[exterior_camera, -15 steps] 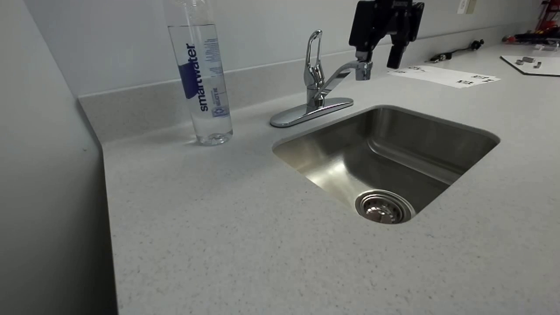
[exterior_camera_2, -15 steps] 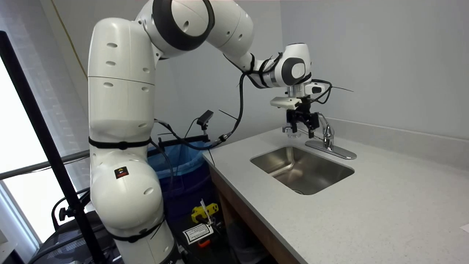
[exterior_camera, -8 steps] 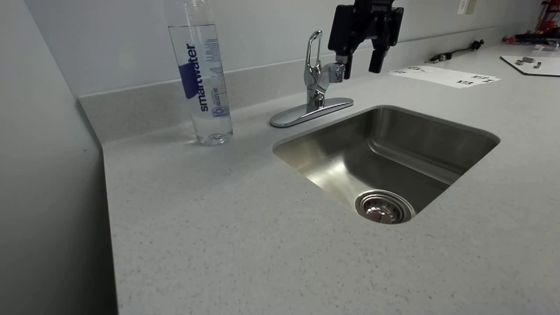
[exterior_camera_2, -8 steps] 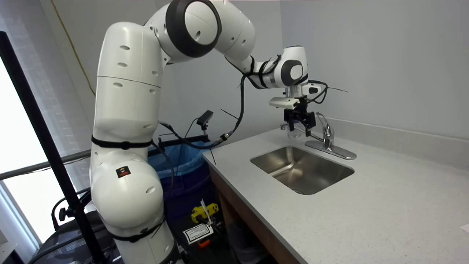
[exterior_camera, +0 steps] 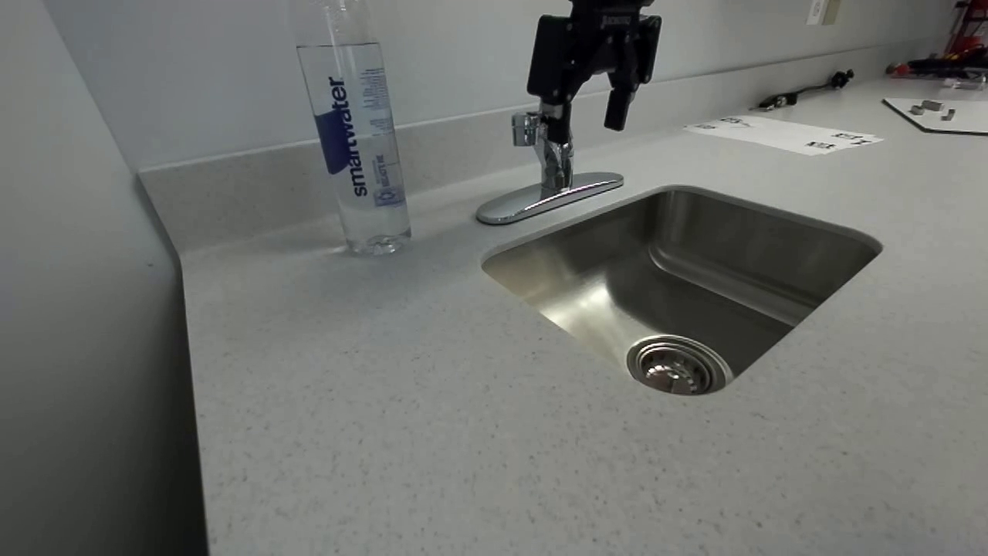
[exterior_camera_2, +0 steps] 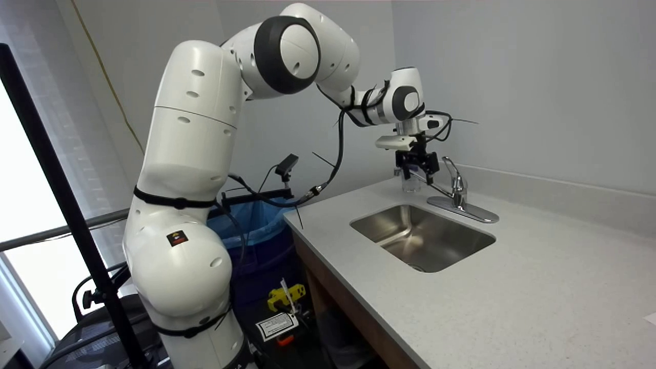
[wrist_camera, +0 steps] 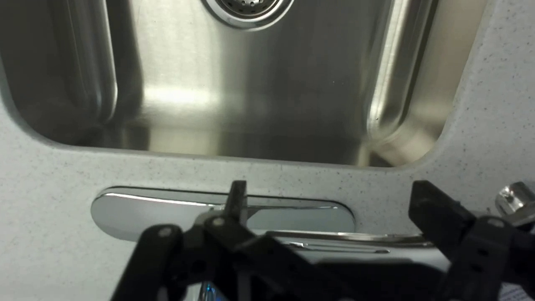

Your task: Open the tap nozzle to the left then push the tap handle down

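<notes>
The tap nozzle, a thin chrome spout (exterior_camera_2: 441, 190), points over the counter beside the sink. Its downturned tip (exterior_camera: 525, 129) is left of the column in an exterior view. In the wrist view the spout (wrist_camera: 401, 251) runs across under my jaws, with the tip to the right. My gripper (exterior_camera: 588, 134) is open, also in the wrist view (wrist_camera: 329, 182) and in an exterior view (exterior_camera_2: 419, 179). One finger overlaps the spout near its tip; exact contact is unclear. The tap handle (exterior_camera_2: 456, 177) stands upright on the column, apart from the gripper; the gripper hides it in an exterior view.
The steel sink (exterior_camera: 772, 202) lies in front of the faucet base (exterior_camera: 517, 207). A tall water bottle (exterior_camera: 359, 154) stands on the counter near the side wall, on the side the spout points to. The back wall is close behind the faucet.
In an exterior view my open gripper has moved left. The spout has swung left with it, past the column. The handle shows no change.
</notes>
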